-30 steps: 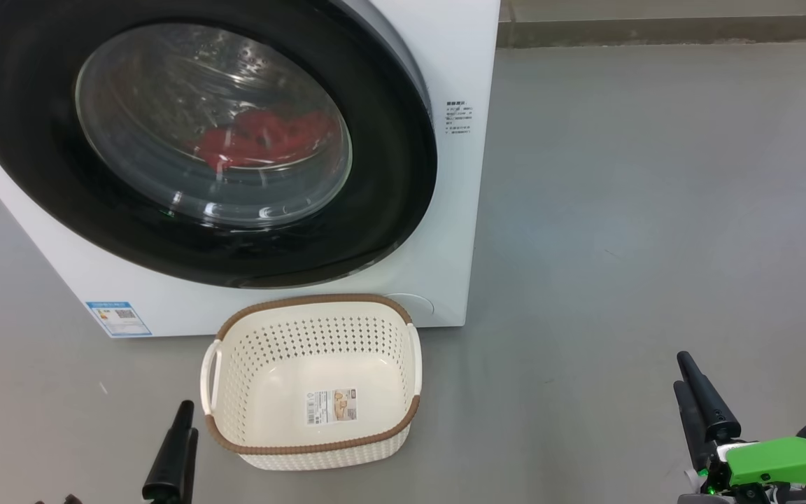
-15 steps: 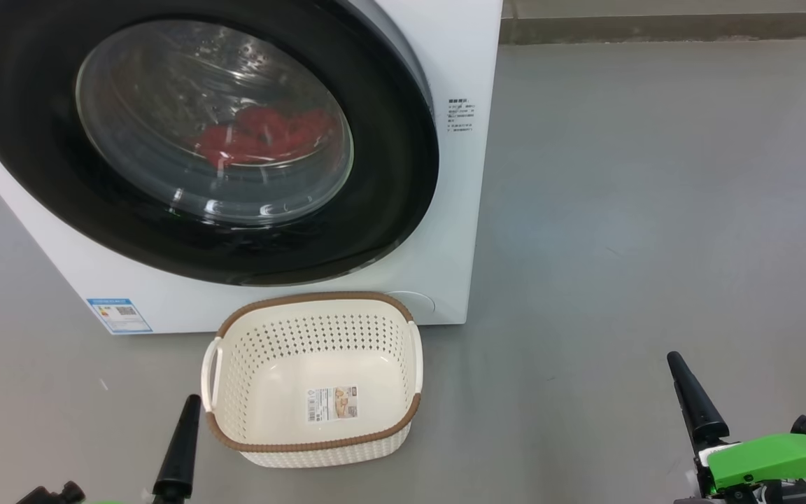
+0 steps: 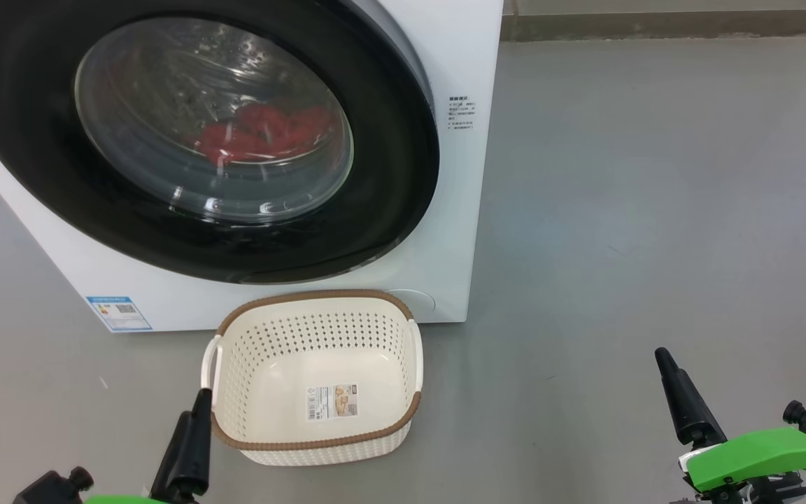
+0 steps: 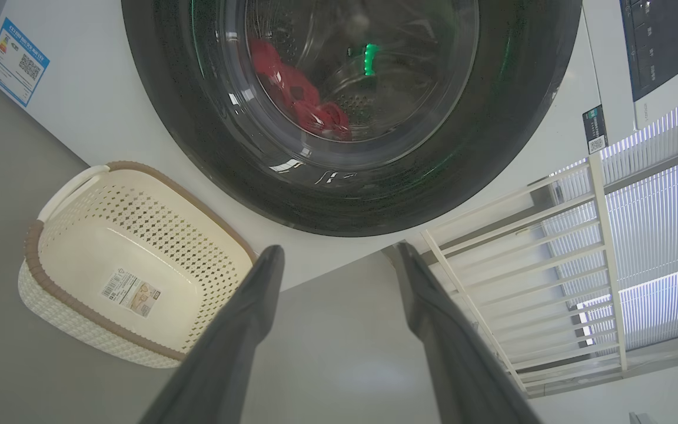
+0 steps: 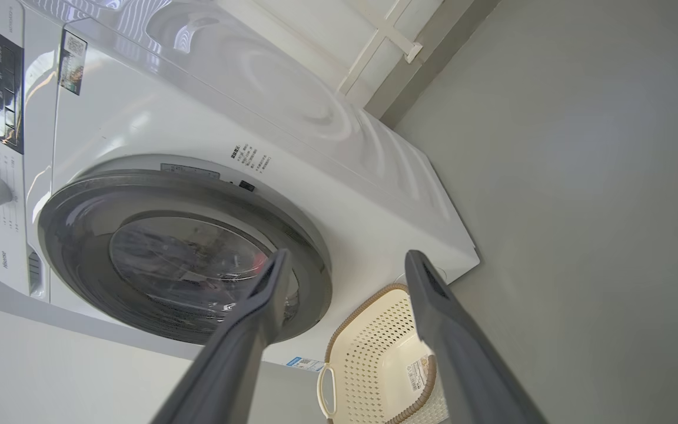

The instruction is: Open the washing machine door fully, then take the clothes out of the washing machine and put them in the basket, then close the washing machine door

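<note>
Found the washing machine door (image 3: 165, 140) shut flat against the white washing machine (image 3: 459, 210), filling the head view from nine to twelve o'clock. Made out red clothes (image 3: 263, 133) through the domed glass, heaped low in the steel drum. Noted the basket (image 3: 312, 299) on the grey floor (image 3: 620, 210) at six o'clock of the door, close against the machine's base, empty but for a label. Saw the left hand (image 4: 339, 250) at seven o'clock and the right hand (image 5: 346, 256) at four o'clock, both with fingers spread wide and holding nothing. Judged the door rigid, weighty and slick, with a glossy black ring and smooth glass that gave poor purchase. Could not pick out a handle, so reckoned the ring's outer edge near three o'clock the likeliest place to hook. Judged the clothes soft, light and limp, apt to trail, best pinched at a bunched fold. Reckoned the perforated plastic basket light and easily nudged.
</note>
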Controlling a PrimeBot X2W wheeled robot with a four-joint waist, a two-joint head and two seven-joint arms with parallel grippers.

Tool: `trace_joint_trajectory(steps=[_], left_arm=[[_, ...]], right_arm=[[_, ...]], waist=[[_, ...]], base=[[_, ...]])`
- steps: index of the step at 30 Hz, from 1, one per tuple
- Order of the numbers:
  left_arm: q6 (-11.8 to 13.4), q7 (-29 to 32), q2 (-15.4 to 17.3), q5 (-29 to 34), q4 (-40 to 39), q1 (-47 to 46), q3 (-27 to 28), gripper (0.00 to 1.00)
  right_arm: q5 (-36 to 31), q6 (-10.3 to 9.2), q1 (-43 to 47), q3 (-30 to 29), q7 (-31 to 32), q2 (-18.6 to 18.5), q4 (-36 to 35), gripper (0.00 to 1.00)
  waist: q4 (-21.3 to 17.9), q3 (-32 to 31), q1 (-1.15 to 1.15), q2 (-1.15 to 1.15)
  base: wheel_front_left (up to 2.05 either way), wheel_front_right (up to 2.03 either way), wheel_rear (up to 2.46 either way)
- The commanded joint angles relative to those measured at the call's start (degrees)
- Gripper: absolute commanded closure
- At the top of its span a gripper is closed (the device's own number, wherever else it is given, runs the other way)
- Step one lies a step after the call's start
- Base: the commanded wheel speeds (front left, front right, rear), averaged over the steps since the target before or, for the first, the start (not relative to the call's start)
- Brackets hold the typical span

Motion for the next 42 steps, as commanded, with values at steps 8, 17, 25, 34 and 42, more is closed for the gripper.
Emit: trace_joint_trajectory(steps=[8, 17, 25, 34, 42], left_arm=[[0.76, -1.99, 0.96, 7.19, -2.69, -0.13, -0.31, 0.0], [1.05, -3.5, 1.02, 14.02, -3.79, 0.22, -0.99, 0.0], [1.34, -4.85, 1.08, 19.86, -4.73, 0.5, -1.45, 0.0], [1.87, -6.36, 1.15, 26.05, -5.67, 0.79, -1.69, 0.0], [2.32, -7.7, 1.21, 31.26, -6.39, 0.87, -2.0, 0.0]], right_arm=[[-7.16, 0.02, -1.69, 1.81, -1.93, -1.74, -2.08, 0.0], [-12.85, 0.02, -1.62, 2.79, -3.43, -2.19, -2.59, 0.0], [-17.52, 0.02, -1.37, 3.1, -4.76, -2.49, -3.08, 0.0], [-22.82, 0.03, -1.13, 3.38, -6.25, -2.81, -3.5, 0.0], [-27.28, 0.03, -0.84, 3.59, -7.58, -2.95, -3.65, 0.0]], waist=[[0.16, 0.05, -0.01, 0.0], [0.25, 0.13, -0.01, 0.0], [0.39, 0.03, -0.01, 0.0], [0.61, 0.11, -0.01, 0.0], [0.74, 0.41, -0.01, 0.0]], base=[[0.0, 0.0, 0.0], [0.0, 0.0, 0.0], [0.0, 0.0, 0.0], [0.0, 0.0, 0.0], [0.0, 0.0, 0.0]])
